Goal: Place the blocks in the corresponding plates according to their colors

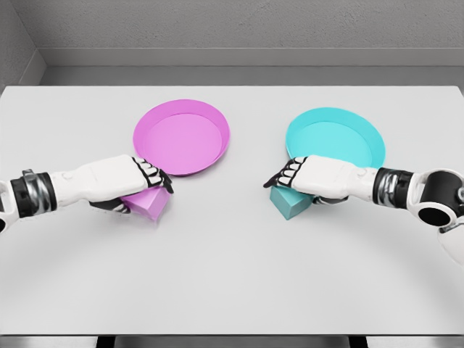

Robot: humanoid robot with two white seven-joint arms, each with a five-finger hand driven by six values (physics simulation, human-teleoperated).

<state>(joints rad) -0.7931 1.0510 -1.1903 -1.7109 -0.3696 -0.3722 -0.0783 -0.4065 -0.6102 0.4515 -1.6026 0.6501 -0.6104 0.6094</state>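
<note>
Pink block [148, 202] on table [232, 290], just off pink plate [181, 138] at its 7 o'clock; plate lies toward 1 o'clock from block. Left hand [141, 181] over block, fingers curled onto it, forearm level from 9 o'clock. Teal block [288, 202] at 7 o'clock of teal plate [335, 141]. Right hand [304, 180] clamped on it likewise, arm in from 3 o'clock. Each block nearest own-side hand. Lift judged next.

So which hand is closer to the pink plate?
Left. The left hand sits over the pink block, at the pink plate's near rim; the right hand is by the teal plate.
</note>
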